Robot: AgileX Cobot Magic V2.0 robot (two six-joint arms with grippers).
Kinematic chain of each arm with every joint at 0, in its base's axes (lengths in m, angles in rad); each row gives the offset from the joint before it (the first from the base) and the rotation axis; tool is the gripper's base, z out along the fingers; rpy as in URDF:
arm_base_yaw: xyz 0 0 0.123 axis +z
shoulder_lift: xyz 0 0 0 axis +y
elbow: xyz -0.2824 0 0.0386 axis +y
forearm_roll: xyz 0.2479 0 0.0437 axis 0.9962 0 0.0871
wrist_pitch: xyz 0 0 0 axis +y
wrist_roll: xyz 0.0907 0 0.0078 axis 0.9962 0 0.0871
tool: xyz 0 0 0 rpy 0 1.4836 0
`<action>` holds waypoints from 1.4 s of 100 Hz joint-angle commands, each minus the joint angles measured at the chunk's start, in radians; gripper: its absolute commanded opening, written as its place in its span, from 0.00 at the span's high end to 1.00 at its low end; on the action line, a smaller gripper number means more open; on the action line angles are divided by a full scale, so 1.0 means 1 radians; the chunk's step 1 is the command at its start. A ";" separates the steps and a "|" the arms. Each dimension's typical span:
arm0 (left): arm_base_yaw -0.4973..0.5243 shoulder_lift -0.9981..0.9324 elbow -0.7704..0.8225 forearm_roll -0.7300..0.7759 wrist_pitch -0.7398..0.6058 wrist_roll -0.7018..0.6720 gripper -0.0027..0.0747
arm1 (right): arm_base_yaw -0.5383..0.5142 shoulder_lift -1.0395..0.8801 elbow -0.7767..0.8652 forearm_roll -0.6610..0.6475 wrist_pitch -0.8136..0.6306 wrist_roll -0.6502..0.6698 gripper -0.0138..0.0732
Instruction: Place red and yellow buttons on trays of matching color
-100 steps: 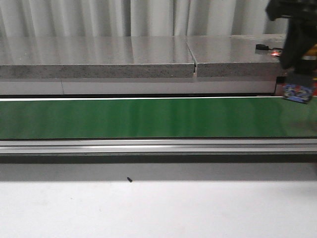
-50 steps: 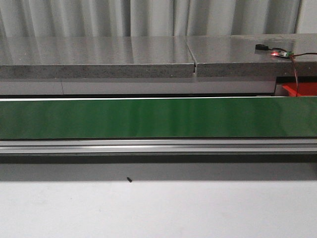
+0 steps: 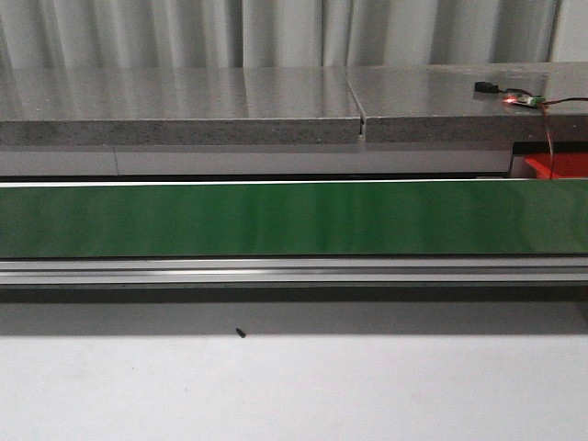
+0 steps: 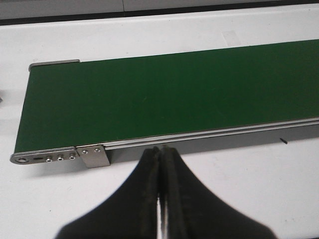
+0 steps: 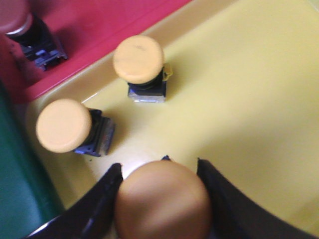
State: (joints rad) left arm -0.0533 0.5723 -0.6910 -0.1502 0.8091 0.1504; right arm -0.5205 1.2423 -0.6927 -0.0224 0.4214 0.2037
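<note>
Poised over the yellow tray [image 5: 259, 99], right gripper [image 5: 162, 199] clamped on a yellow button [image 5: 163, 201] by its smooth, slippery-looking cap; small, rigid, probably light; blocky base likely the safer hold; left gripper [image 4: 160, 164] pressed shut, empty, beside the green belt [image 4: 164, 94].

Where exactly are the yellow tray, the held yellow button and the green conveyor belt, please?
yellow tray [image 5: 249, 99]: right wrist view, bare floor.
held yellow button [image 5: 162, 201]: right wrist view, cap top, between the right end effector's fingers.
green conveyor belt [image 3: 276, 219]: front view, belt surface, middle.
</note>
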 commanded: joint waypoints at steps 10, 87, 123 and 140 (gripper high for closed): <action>-0.007 0.003 -0.024 -0.010 -0.061 -0.001 0.99 | -0.031 0.088 -0.022 -0.012 -0.141 -0.004 0.72; -0.007 0.003 -0.024 -0.010 -0.061 -0.001 0.99 | -0.042 0.290 -0.025 -0.012 -0.314 -0.004 0.32; -0.007 0.003 -0.024 -0.010 -0.061 -0.001 0.99 | -0.041 0.207 -0.025 -0.017 -0.290 -0.004 0.14; -0.007 0.003 -0.024 -0.010 -0.061 -0.001 0.99 | -0.037 0.106 -0.025 -0.019 -0.230 -0.004 0.14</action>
State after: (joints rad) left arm -0.0533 0.5723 -0.6889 -0.1502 0.8091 0.1504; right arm -0.5561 1.4334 -0.6946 -0.0275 0.2019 0.2037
